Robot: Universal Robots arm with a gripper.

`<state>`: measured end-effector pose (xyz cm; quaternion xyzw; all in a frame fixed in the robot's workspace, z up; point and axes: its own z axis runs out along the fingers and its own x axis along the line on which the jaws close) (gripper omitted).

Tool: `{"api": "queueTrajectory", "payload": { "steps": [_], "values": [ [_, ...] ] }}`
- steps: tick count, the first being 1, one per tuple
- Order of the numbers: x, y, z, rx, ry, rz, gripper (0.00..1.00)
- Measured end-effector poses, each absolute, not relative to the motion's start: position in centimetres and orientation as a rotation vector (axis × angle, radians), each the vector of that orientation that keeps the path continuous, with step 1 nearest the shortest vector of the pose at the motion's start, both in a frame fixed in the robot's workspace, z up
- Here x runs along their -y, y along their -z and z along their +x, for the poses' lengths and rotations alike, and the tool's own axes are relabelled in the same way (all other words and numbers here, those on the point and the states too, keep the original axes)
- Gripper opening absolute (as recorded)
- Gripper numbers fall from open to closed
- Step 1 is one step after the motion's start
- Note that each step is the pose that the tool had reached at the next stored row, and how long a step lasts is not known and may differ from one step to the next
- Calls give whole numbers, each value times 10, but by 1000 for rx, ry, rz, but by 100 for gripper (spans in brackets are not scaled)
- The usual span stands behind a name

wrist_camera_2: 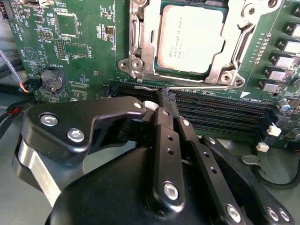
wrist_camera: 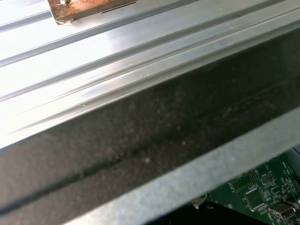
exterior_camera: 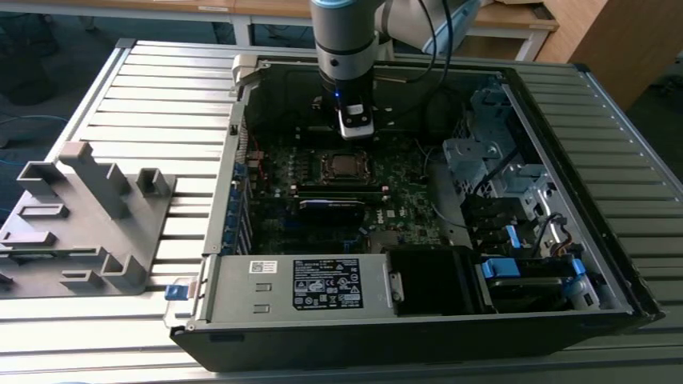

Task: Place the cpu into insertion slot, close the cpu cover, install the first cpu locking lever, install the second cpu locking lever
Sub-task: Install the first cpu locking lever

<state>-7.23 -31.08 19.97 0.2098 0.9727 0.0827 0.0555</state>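
Inside the open computer case (exterior_camera: 555,104), your gripper (wrist_camera_2: 168,95) hangs empty, fingers pinched together, just beside the cpu (wrist_camera_2: 190,37) seated under its closed cpu cover (wrist_camera_2: 140,51).

The exterior view looks down from high on the open computer case (exterior_camera: 427,240). Second wrist view sits close over the motherboard (wrist_camera_2: 84,42); first wrist view grazes the case wall (wrist_camera: 140,154).

Daylight glares off the ribbed table (wrist_camera: 93,51); the case interior (exterior_camera: 320,104) sits shadowed.
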Motion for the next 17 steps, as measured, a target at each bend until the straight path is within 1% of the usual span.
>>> {"api": "queueTrajectory", "payload": {
  "steps": [17],
  "values": [
    [311,-197,-72,-2949,-242,635,11]
  ]
}}
